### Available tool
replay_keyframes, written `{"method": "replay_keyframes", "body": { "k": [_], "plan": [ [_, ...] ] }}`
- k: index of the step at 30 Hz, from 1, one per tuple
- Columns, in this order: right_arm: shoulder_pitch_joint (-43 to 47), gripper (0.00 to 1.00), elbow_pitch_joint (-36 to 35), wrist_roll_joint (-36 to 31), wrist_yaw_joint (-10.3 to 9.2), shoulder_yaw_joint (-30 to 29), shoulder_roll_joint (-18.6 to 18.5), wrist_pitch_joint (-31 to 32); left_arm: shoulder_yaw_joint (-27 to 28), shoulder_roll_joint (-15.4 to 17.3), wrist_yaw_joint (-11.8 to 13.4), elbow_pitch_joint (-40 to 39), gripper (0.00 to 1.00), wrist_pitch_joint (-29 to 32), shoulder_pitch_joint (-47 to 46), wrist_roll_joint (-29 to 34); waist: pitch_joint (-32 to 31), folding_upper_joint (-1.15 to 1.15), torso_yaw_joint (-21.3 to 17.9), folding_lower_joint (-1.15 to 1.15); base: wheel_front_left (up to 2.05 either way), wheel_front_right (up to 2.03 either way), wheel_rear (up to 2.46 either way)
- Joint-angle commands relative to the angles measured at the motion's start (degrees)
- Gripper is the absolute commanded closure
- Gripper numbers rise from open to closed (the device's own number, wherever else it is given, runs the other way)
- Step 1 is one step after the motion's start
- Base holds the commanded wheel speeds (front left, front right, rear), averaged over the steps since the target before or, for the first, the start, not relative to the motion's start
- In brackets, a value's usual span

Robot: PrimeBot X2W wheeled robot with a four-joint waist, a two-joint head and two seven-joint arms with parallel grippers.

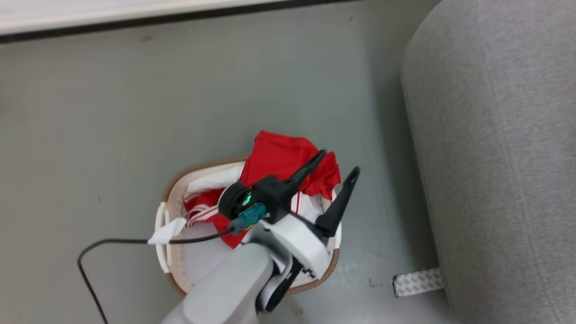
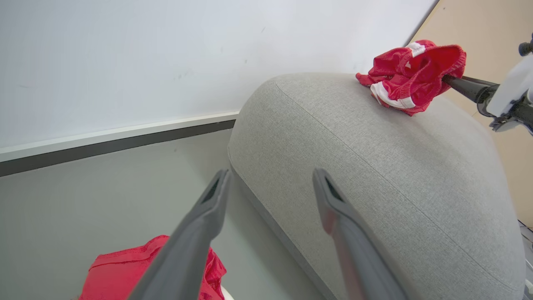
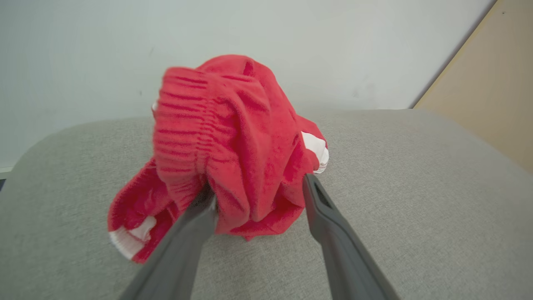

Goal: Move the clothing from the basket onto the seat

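The white basket (image 1: 198,168) with its brown rim stands on the floor and holds red clothing (image 1: 279,157) with white stripes over a pale liner. My left gripper (image 1: 338,163) hovers open above the basket's right side, nothing between its fingers (image 2: 270,172); red cloth (image 2: 112,275) lies below it. To the right is the grey seat (image 1: 495,157). A crumpled red garment (image 2: 410,71) rests on the seat (image 2: 374,175). My right gripper (image 3: 259,187) is open around this garment (image 3: 233,137), whose cloth drapes over the left finger.
A black cable (image 1: 90,252) runs from the left wrist across the grey floor. A metal foot plate (image 1: 416,282) sticks out under the seat. A white wall with a dark skirting (image 2: 104,146) lies behind, and a wooden panel (image 2: 499,25) stands beside the seat.
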Motion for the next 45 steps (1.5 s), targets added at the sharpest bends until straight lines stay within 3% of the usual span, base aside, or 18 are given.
{"method": "replay_keyframes", "body": {
  "k": [1,15,24,36,45],
  "plan": [
    [3.8,0.0,-1.6,-1.1,-0.12,-0.2,1.8,0.0,0.9,1.3,0.5,0.1,0.0,-0.3,2.2,-0.6,-4.0,0.0,-1.2,-0.01,0.0,0.0,0.0],
    [26.2,0.0,-25.8,-5.8,-0.12,-1.9,13.2,0.0,12.3,4.4,4.8,-5.8,0.0,-0.4,17.5,0.4,-18.8,0.0,-0.6,-0.01,0.0,0.0,0.0],
    [36.9,0.0,-38.4,-9.4,-0.12,-0.9,19.9,0.0,21.0,3.6,4.7,-9.1,0.0,-0.5,26.8,5.3,-25.2,0.0,3.0,-0.01,0.0,0.0,0.0],
    [46.6,0.0,-42.1,-10.9,-0.12,4.2,26.8,0.0,31.2,1.5,2.3,-8.5,0.0,-0.5,34.8,11.0,-29.7,0.0,5.9,-0.01,0.0,0.0,0.0],
    [49.5,0.0,-41.7,-10.6,-0.12,7.0,28.0,0.0,36.2,-0.3,-0.2,-7.6,0.0,-0.5,38.3,13.6,-30.6,0.0,6.5,-0.01,0.0,0.0,0.0]
  ]
}}
